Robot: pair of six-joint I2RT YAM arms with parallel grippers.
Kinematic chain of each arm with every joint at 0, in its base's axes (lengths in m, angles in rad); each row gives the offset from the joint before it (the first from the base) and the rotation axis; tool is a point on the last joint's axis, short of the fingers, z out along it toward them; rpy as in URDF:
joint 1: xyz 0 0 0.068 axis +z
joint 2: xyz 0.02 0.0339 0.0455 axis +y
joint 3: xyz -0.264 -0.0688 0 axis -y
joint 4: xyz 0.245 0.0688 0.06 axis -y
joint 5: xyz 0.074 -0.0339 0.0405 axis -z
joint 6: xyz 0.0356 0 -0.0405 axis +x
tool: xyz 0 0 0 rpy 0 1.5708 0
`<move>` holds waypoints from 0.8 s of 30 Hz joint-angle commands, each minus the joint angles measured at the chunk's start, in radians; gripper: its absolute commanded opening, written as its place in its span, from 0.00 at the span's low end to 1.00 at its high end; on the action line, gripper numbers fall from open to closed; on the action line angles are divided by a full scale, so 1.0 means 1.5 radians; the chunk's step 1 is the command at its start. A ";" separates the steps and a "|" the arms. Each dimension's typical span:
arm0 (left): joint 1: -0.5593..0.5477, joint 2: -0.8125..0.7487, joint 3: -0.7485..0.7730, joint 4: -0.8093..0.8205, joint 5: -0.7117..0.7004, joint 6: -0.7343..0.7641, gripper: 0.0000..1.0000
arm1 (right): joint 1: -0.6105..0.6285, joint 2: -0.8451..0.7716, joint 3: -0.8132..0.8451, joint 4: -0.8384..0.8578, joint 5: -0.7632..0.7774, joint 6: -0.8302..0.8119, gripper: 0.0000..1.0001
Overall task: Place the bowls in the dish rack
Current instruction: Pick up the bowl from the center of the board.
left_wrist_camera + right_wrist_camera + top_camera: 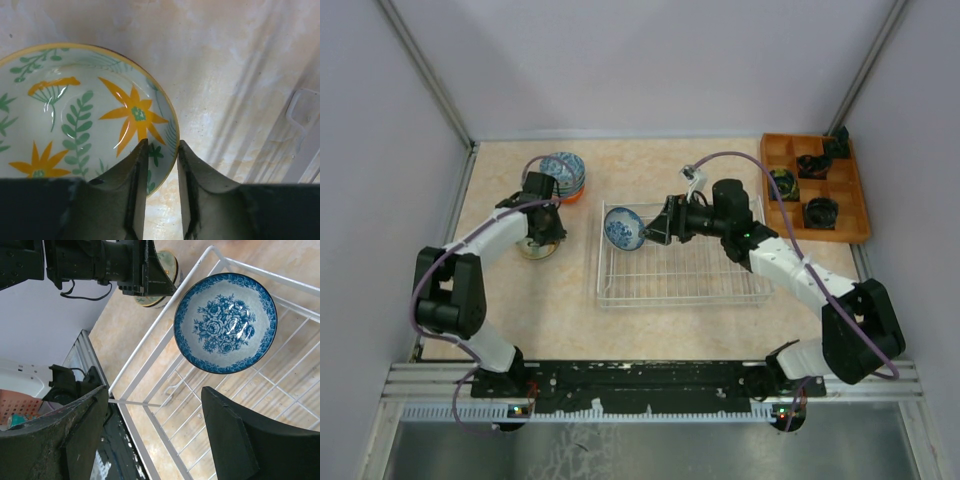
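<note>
A white bowl with orange flowers and green leaves [75, 115] sits on the table left of the dish rack [680, 285]. My left gripper [161, 150] straddles its right rim, one finger inside and one outside, with a gap still only on the inner side of the rim. In the top view that gripper [544, 238] hangs over this bowl [533, 250]. A blue flowered bowl [225, 322] stands on edge in the rack's far left corner [624, 228]. Just right of it, my right gripper [154, 390] is open and holds nothing. A stack of blue bowls [563, 172] stands on an orange one behind the left arm.
An orange wooden compartment tray [862, 200] with black items [820, 212] lies at the far right. The rack's white wire rim [150, 352] runs beneath my right fingers. Grey walls close in the table on three sides.
</note>
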 commanded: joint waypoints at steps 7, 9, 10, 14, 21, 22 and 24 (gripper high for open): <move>-0.005 -0.032 0.030 -0.017 -0.006 0.003 0.17 | -0.002 -0.026 -0.002 0.025 -0.007 -0.007 0.76; -0.005 -0.042 0.033 -0.021 -0.006 0.004 0.15 | -0.002 -0.027 -0.003 0.027 -0.008 -0.007 0.76; -0.005 -0.045 0.033 -0.020 -0.008 0.006 0.14 | -0.002 -0.027 -0.003 0.028 -0.008 -0.006 0.76; -0.005 -0.051 0.039 -0.029 -0.014 0.008 0.00 | -0.002 -0.028 -0.006 0.030 -0.009 -0.005 0.76; -0.005 -0.081 0.060 -0.045 -0.019 0.010 0.00 | -0.002 -0.030 -0.005 0.030 -0.010 -0.004 0.76; -0.004 -0.083 0.067 -0.050 -0.020 0.010 0.00 | -0.002 -0.030 -0.005 0.031 -0.011 -0.004 0.76; -0.005 -0.089 0.078 -0.057 -0.018 0.011 0.00 | -0.002 -0.029 -0.006 0.032 -0.011 -0.004 0.76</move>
